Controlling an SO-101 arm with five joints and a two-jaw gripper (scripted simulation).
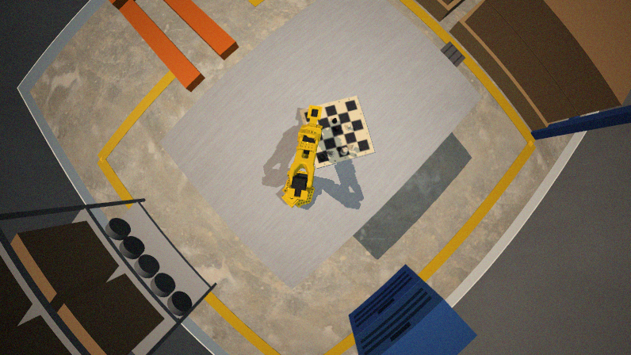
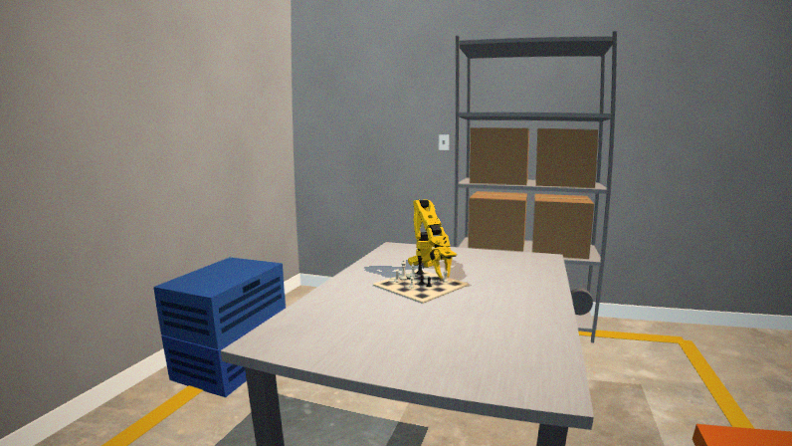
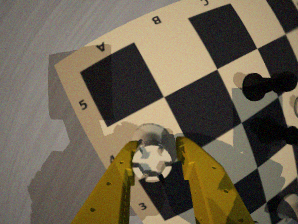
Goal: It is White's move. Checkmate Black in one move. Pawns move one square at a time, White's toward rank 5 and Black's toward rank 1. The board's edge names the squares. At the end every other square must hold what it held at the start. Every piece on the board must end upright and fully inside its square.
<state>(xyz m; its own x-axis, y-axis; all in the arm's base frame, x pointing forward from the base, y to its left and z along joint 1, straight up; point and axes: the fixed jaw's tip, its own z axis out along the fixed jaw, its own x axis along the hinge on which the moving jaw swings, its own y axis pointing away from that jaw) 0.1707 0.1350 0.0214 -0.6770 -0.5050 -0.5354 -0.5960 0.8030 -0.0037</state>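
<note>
My gripper (image 2: 443, 276) (image 3: 157, 144) is slightly open around a white rook (image 3: 152, 164). In the wrist view a small gap shows between the rook and the right jaw. The rook stands upright on the light square A4 of the chessboard (image 1: 365, 131) (image 2: 424, 300) (image 3: 69, 75). A black pawn-like piece (image 1: 334, 120) (image 3: 254, 87) is on C4, with another black piece (image 3: 277, 131) near it. A tall black piece (image 2: 420, 266) stands farther back in the exterior view. White pieces stand on the board, one of them tall (image 2: 403, 268). The arm hides the rook in the top view.
The board lies on the grey table (image 1: 265, 110) (image 2: 443, 343), with the yellow arm (image 1: 304, 154) (image 2: 426, 221) at its side. Orange beams, blue crates (image 1: 411, 308) (image 2: 221, 316) and a shelf rack with boxes stand away from the table.
</note>
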